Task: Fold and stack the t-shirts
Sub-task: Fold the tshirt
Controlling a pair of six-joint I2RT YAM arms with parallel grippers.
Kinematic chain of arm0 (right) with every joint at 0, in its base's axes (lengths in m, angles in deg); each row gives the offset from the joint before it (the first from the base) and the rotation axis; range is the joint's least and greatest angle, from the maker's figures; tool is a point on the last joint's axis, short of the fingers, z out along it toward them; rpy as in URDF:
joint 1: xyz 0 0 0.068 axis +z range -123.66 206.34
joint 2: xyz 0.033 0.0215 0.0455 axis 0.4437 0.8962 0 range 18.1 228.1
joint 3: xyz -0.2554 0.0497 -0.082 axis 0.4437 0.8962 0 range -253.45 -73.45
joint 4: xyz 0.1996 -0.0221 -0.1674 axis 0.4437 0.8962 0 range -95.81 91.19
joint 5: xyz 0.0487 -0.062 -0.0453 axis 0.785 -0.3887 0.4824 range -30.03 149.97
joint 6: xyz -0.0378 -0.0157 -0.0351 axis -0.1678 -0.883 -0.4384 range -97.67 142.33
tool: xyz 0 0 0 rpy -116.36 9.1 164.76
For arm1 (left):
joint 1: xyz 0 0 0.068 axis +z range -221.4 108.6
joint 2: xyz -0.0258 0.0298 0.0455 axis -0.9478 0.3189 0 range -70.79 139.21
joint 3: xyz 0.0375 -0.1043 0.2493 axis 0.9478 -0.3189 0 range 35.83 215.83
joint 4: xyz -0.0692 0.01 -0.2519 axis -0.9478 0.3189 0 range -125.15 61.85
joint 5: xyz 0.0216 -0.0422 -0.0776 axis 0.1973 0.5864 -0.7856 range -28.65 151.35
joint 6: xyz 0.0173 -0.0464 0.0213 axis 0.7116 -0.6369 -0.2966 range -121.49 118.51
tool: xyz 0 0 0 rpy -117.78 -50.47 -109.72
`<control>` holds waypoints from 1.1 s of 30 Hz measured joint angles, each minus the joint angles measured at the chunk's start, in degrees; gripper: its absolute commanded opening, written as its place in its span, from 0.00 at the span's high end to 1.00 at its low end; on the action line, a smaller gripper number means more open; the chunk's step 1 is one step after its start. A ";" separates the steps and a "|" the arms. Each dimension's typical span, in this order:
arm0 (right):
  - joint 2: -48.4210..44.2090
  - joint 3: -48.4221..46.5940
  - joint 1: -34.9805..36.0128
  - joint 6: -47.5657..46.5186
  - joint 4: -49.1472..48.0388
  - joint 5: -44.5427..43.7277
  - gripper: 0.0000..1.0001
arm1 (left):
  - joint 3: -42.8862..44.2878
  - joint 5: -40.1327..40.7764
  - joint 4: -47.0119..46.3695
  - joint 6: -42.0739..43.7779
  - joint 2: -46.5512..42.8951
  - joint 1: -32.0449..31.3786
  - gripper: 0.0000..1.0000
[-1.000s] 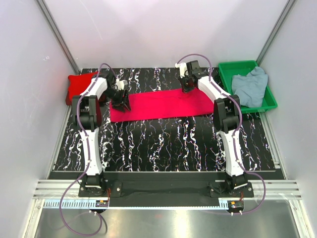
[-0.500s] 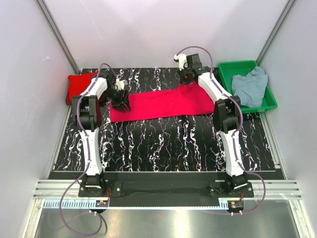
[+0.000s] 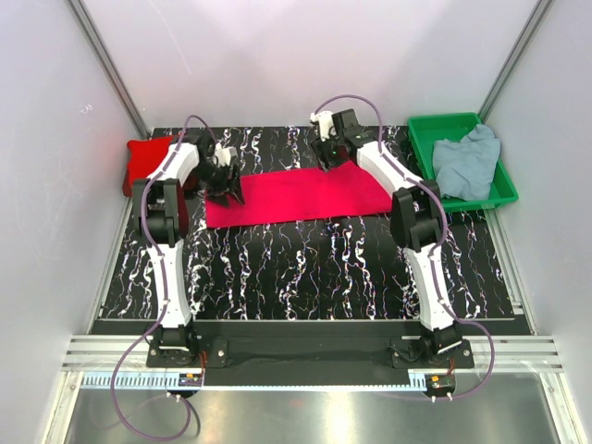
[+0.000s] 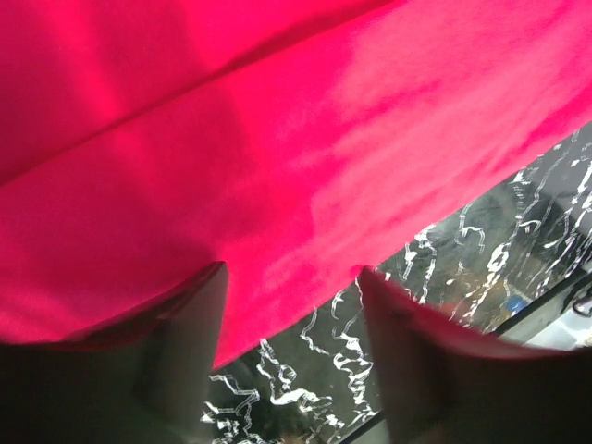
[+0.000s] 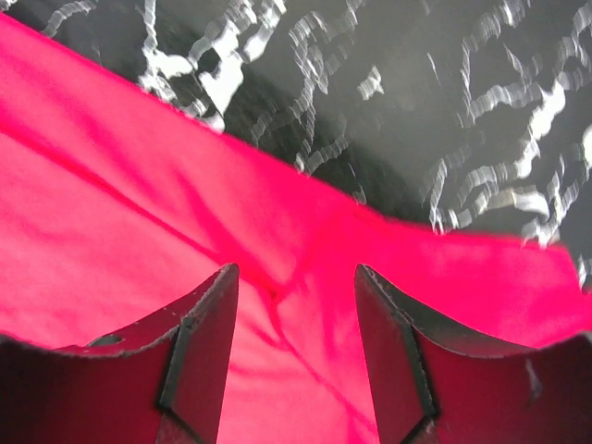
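A crimson t-shirt (image 3: 296,196) lies folded into a long strip across the middle of the black marbled table (image 3: 305,264). My left gripper (image 3: 226,191) hovers at the strip's left end, open; in the left wrist view its gripper (image 4: 291,277) straddles the t-shirt's (image 4: 259,157) edge without pinching it. My right gripper (image 3: 329,157) is over the strip's far edge, open. In the right wrist view the gripper (image 5: 296,277) stands just above the creased cloth (image 5: 129,250), holding nothing. A pale grey-blue t-shirt (image 3: 467,159) lies crumpled in the tray.
A folded red t-shirt pile (image 3: 146,162) sits at the table's far left corner. The green plastic tray (image 3: 445,117) stands at the far right. Grey walls and metal rails close in the back and both sides.
My right gripper has opened, let go of the strip's far edge and shifted left. The left gripper has stayed at the left end, its jaws slightly wider.
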 measured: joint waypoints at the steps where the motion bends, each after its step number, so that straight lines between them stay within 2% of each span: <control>1: -1.05 1.44 -0.44 0.79 0.07 -0.22 0.40 | 0.02 0.33 0.02 -0.09 -0.76 0.00 0.25; 6: -7.28 6.86 -5.38 7.48 0.31 0.35 0.40 | 3.02 1.90 -0.24 0.00 -5.18 0.02 0.22; 12: -11.98 9.62 -11.82 15.87 0.26 3.10 0.42 | 7.69 6.23 -1.84 -0.11 -5.46 0.09 0.20; 26: -6.21 19.41 -15.82 33.51 0.92 16.26 0.42 | 8.07 11.63 -2.23 0.37 3.13 0.11 0.21; 33: -2.86 16.13 -17.62 37.24 1.25 18.38 0.41 | 5.31 13.40 -3.48 0.20 2.23 0.11 0.23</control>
